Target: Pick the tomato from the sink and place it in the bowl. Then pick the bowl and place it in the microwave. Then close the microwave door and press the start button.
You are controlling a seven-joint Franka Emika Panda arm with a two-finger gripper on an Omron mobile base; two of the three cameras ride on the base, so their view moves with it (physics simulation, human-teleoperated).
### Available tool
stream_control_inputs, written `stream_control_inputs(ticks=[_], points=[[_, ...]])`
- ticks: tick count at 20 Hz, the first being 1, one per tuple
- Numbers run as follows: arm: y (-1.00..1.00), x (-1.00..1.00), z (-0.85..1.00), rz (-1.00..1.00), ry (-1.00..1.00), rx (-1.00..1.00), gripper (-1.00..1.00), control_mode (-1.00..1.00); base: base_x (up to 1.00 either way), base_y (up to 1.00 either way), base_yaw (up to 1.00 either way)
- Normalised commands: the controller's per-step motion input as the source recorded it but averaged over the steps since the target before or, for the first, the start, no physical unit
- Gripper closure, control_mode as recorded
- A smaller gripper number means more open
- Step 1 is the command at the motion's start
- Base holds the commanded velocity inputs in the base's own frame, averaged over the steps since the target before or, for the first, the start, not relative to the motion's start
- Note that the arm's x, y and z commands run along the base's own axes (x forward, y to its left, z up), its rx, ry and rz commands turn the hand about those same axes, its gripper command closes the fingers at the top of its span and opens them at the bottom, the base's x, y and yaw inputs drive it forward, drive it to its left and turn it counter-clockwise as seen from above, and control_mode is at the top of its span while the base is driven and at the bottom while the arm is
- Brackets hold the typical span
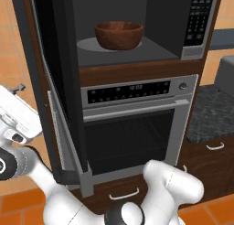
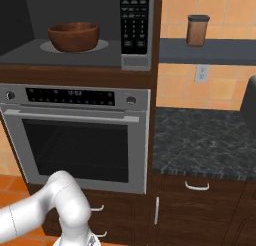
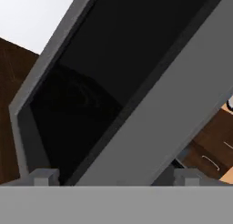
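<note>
Dark wood cabinetry (image 1: 137,73) filled the wall, with orange tile beside it and a speckled black surface (image 2: 200,140) at about 3 o'clock of the oven (image 1: 132,128).

The microwave (image 1: 137,32) sat built in above the oven, cavity exposed. The microwave door (image 1: 55,82) stood swung out at the 9 o'clock side of the opening, a wide dark glass panel in a grey steel frame. It was judged stiff and fairly heavy, turning only on its hinge; the glass looked slick, so a push against the steel frame near the free edge would serve better than any pinch.

The bowl (image 1: 119,35) rested on the turntable inside, roughly central. Whether the tomato lay within could not be told; the rim hid the interior.

The keypad column (image 2: 135,20) stood at 3 o'clock of the cavity.

The claw (image 3: 116,177) was spread fully wide and held nothing; one fingertip (image 3: 44,176) stood close against the door's glass, though contact could not be confirmed.
</note>
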Motion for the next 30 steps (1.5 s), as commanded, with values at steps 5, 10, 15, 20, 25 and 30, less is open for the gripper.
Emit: stream_control_inputs(ticks=[5, 10, 15, 20, 25, 30], points=[[-0.75, -0.13, 0.09, 0.04, -0.07, 0.39, -1.0, -1.0, 0.0, 0.0, 0.0], [-0.98, -0.07, 0.0, 0.15, -0.1, 0.47, -1.0, -1.0, 0.0, 0.0, 0.0], [-1.0, 0.0, 0.0, 0.27, -0.07, 0.47, -1.0, -1.0, 0.0, 0.0, 0.0], [-1.0, 0.04, 0.0, 0.34, -0.01, 0.38, -1.0, -1.0, 0.0, 0.0, 0.0], [-0.86, 0.43, -0.01, 0.45, 0.0, 0.28, -1.0, -1.0, 0.0, 0.0, 0.0], [-0.7, 0.69, 0.0, 0.48, 0.0, 0.27, -1.0, -1.0, 0.0, 0.0, 0.0]])
